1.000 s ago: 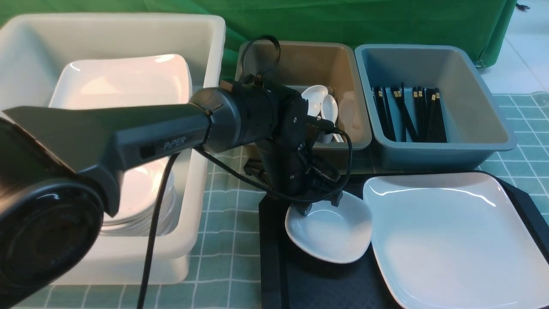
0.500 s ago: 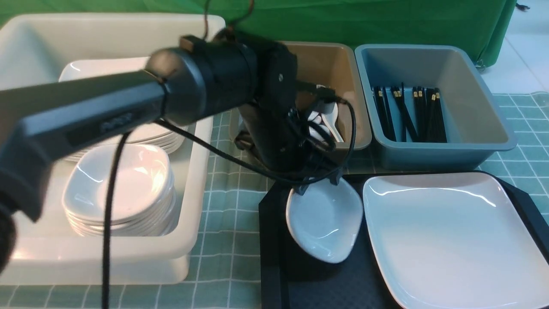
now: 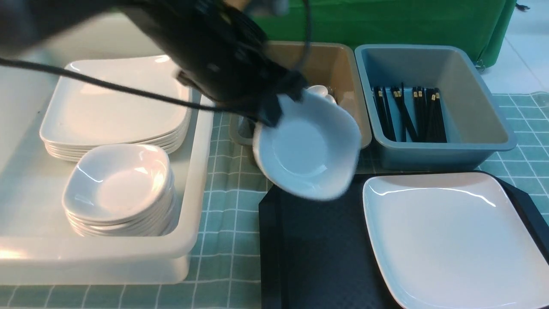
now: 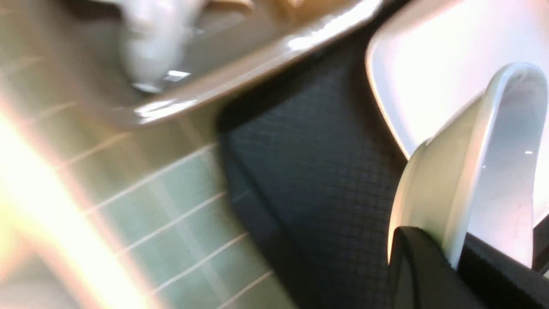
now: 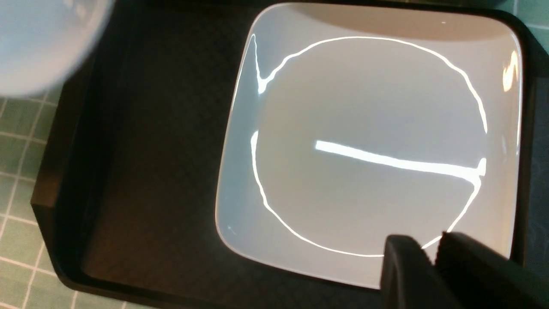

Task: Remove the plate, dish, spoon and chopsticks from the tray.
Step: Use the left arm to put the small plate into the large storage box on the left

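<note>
Left claw [image 3: 281, 101] is pinching the small dish [image 3: 306, 150] by its rim, one finger inside and one outside, and the dish hangs in the air, tilted, above the far left corner of the black tray [image 3: 317, 257]; nothing under it but tray and the checked tabletop [image 3: 227, 206]; glossy glazed ware, stiff, light enough for a rim pinch but slick and chippable, so I'd say it wants a gentle set-down, not a drop; the likely home is the stack of matching dishes [image 3: 118, 189] in the white tub [image 3: 188, 240], just in front of the stacked plates [image 3: 116, 107]

Over on the right half of the tray lies the big square plate [image 3: 450, 240], flat; wider, heavier, just as slippery; its shallow upturned rim looks like the only place to take hold, probably the near edge; the right claw [image 5: 429, 253] hovers over that edge, fingers close with a thin gap, and whether it grips anything I cannot tell

No spoon or chopsticks on the visible part of the tray; white spoons [image 3: 319, 90] sit in the brown tub [image 3: 339, 60], black chopsticks [image 3: 407, 113] in the blue-grey tub [image 3: 493, 128]
</note>
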